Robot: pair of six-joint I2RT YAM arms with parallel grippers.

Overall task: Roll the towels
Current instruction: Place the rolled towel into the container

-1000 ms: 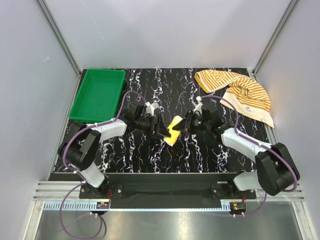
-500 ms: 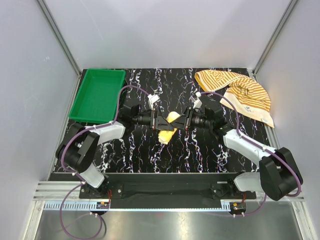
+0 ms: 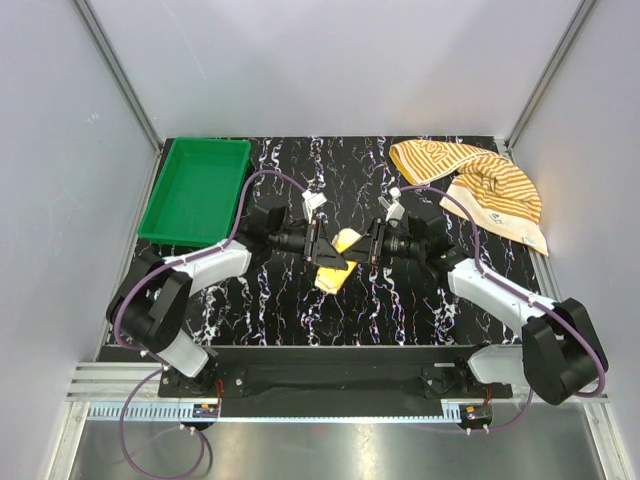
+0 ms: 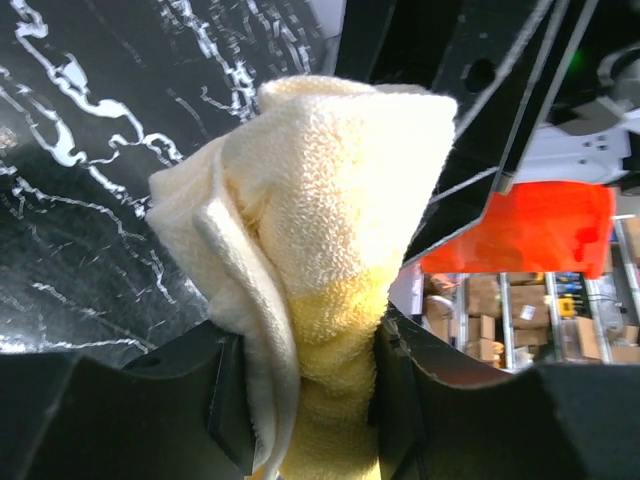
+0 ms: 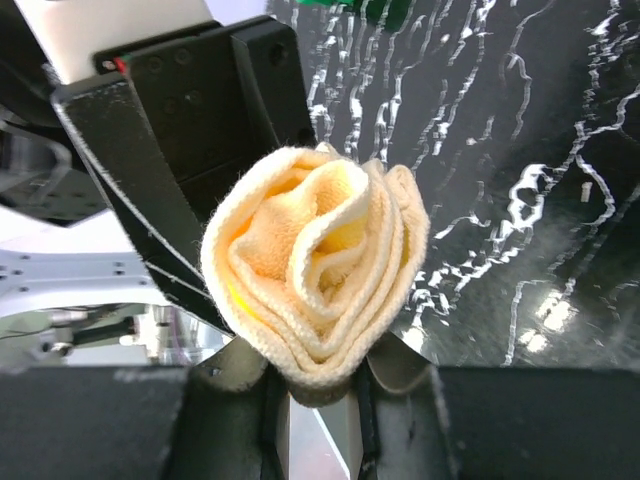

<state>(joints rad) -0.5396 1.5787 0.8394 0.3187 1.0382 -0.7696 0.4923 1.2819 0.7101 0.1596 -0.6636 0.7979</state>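
In the left wrist view, the pale yellow towel [image 4: 320, 230] runs off the bottom edge between the fingers of the left pincer [image 4: 305, 395], so you cannot see its lower end. From above, the left pincer and the right pincer [image 3: 367, 243] meet over its middle. The label [image 3: 497, 214] on the striped towel [image 3: 470, 175] is too small to read.

Left arm [image 3: 215, 262], right arm [image 3: 490, 290]: white shells, black joints, purple cables [image 3: 265, 174] looping out. Left gripper [image 4: 300, 345], right gripper [image 5: 315, 375] matte black. Black bases [image 3: 190, 378] at bottom of frame.
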